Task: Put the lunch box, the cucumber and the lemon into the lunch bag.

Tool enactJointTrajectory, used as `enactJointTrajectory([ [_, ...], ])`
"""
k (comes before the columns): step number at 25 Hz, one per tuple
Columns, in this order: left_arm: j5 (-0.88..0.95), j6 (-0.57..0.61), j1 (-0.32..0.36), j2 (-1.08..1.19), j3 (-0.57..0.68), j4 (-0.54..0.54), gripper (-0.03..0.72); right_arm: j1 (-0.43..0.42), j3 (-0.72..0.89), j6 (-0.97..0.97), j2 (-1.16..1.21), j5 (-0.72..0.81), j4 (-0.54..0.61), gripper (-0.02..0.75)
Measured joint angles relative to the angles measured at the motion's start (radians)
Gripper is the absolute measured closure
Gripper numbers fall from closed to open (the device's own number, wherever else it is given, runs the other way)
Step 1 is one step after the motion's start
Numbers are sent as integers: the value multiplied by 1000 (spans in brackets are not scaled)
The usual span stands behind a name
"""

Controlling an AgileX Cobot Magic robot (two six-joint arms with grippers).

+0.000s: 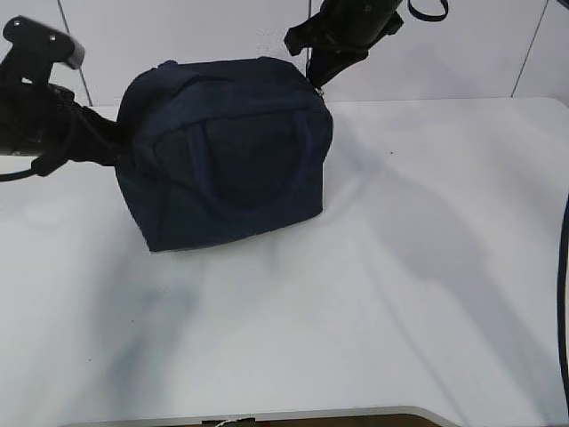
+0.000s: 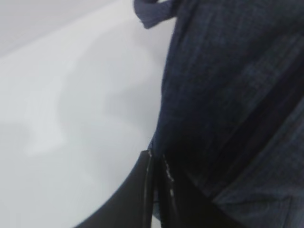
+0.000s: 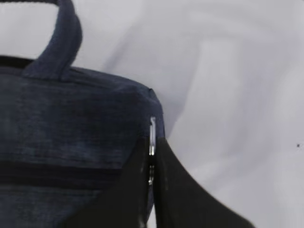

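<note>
The dark navy lunch bag (image 1: 227, 151) stands zipped shut on the white table, left of centre, with a loop handle (image 1: 244, 165) lying flat on its front. My left gripper (image 1: 114, 147) is at the bag's left side. In the left wrist view it (image 2: 156, 159) is shut on a thin fold of the bag's fabric (image 2: 228, 95). My right gripper (image 1: 318, 82) is at the bag's top right corner. In the right wrist view it (image 3: 152, 145) is shut on the metal zipper pull (image 3: 152, 130) at the bag's corner (image 3: 95, 128). The lunch box, cucumber and lemon are out of view.
The white table (image 1: 427, 267) stretches to the front and right of the bag. Its front edge (image 1: 356, 415) runs along the bottom. A white tiled wall stands behind. A black cable (image 1: 562, 294) hangs at the right edge.
</note>
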Motion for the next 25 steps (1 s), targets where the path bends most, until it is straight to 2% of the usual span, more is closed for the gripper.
enactJointTrajectory([
  [6, -28, 0, 14, 103, -102, 0, 711, 0, 0, 0, 0, 0, 49, 733],
  [13, -33, 0, 14, 179, -184, 0, 711, 0, 15, 13, -44, 8, 51, 733],
  [21, -18, 0, 14, 203, -202, 0, 711, 0, 291, 20, -172, -4, -7, 733],
  [25, 5, 0, 14, 203, -202, 0, 711, 0, 316, 155, -198, -4, -12, 733],
])
